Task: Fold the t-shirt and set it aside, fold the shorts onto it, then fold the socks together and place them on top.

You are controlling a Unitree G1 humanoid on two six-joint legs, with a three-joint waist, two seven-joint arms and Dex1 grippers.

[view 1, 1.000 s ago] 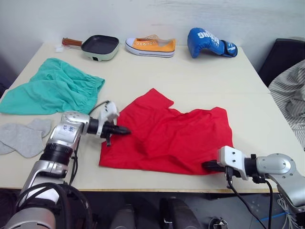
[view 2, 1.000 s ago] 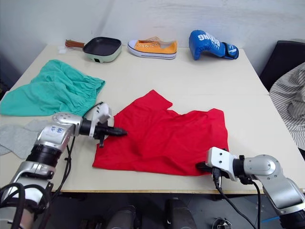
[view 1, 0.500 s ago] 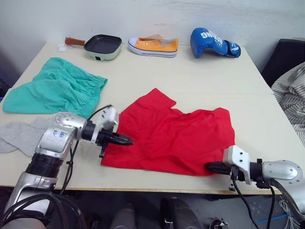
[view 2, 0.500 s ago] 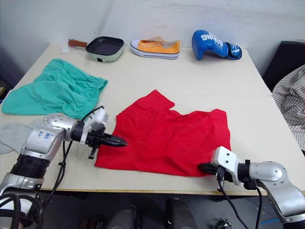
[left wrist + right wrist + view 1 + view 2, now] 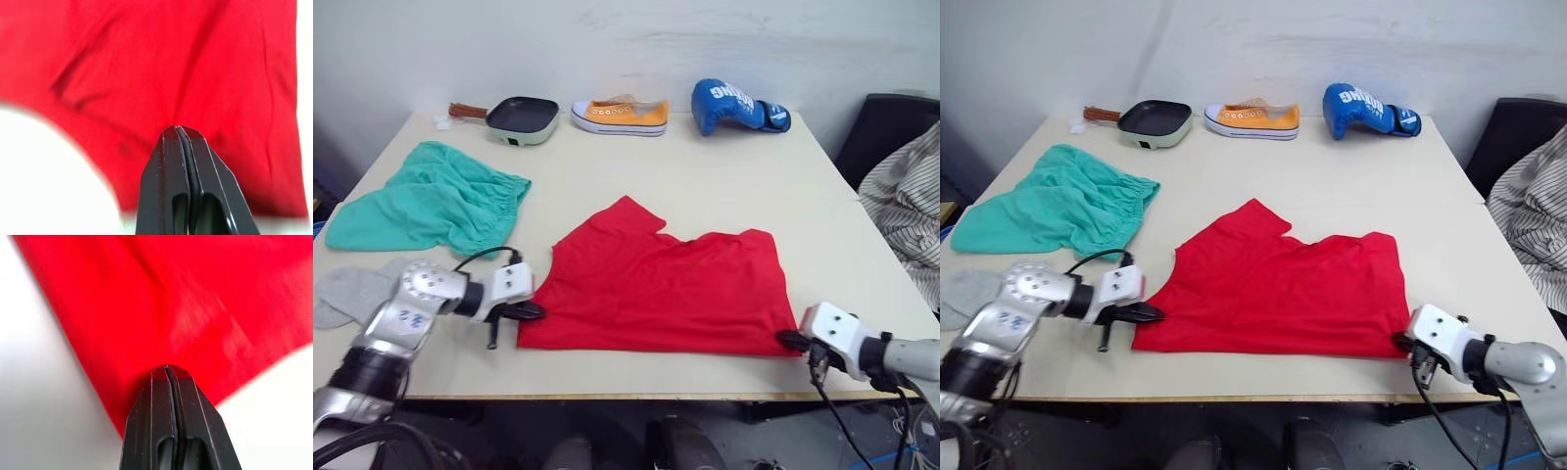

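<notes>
Left eye view shows the t-shirt [image 5: 661, 289] folded in half lengthwise near the front edge of the table [image 5: 705, 166], its long fold running along that edge and one sleeve pointing toward the far side; my left gripper [image 5: 530, 312] smooths the near left corner of the t-shirt, fingers pressed tight together on the red cloth, as the left wrist view confirms at the fingertips [image 5: 177, 134]; my right gripper [image 5: 791, 340] smooths the near right corner in the same way, and the right wrist view shows its fingers [image 5: 168, 374] shut on top of the cloth; the shorts [image 5: 426, 198] lie crumpled on the left part of the table, apart from the t-shirt, waistband toward the middle; the socks [image 5: 352, 294] rest near the front left corner, just in front of the shorts and beside my left arm; along the far edge sit a small frying pan [image 5: 519, 118], an orange shoe [image 5: 619, 114] and a blue boxing glove [image 5: 734, 105], well apart from the clothes; at the right a striped cloth [image 5: 906, 211] hangs beside a dark chair [image 5: 876, 122].
</notes>
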